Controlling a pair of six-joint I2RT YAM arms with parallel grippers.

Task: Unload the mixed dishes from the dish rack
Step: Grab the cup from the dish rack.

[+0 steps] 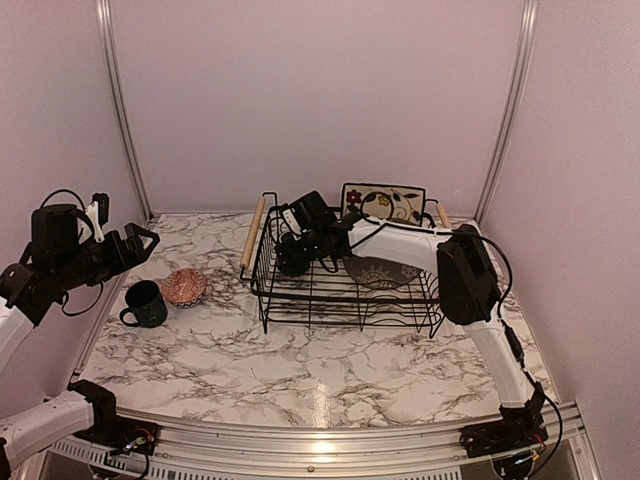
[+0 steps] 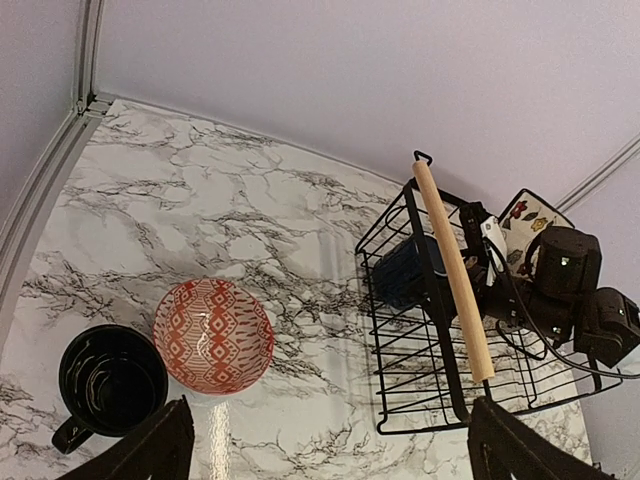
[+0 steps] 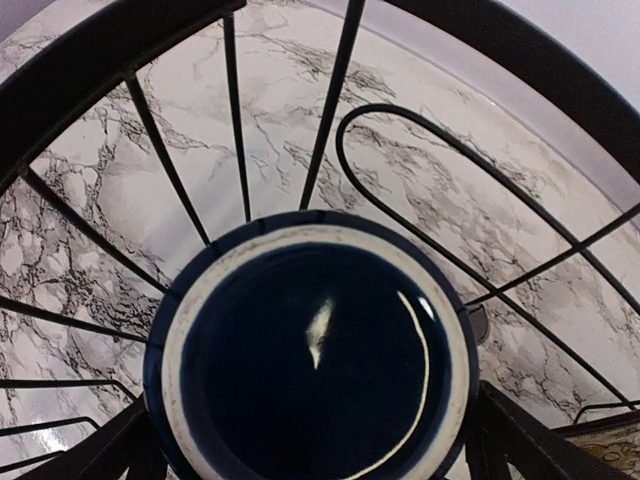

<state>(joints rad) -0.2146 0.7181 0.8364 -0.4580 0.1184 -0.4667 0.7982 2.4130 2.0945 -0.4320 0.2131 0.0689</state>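
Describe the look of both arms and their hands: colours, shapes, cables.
Both the left arm and right arm have white tubular links, boxy black joint housings and looping black cables. The left hand and right hand are black, with two fingers each.

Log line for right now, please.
left tool: open, above table mug and bowl | right tool: open, over rack mug | in dish rack: rack mug, grey plate, square plate
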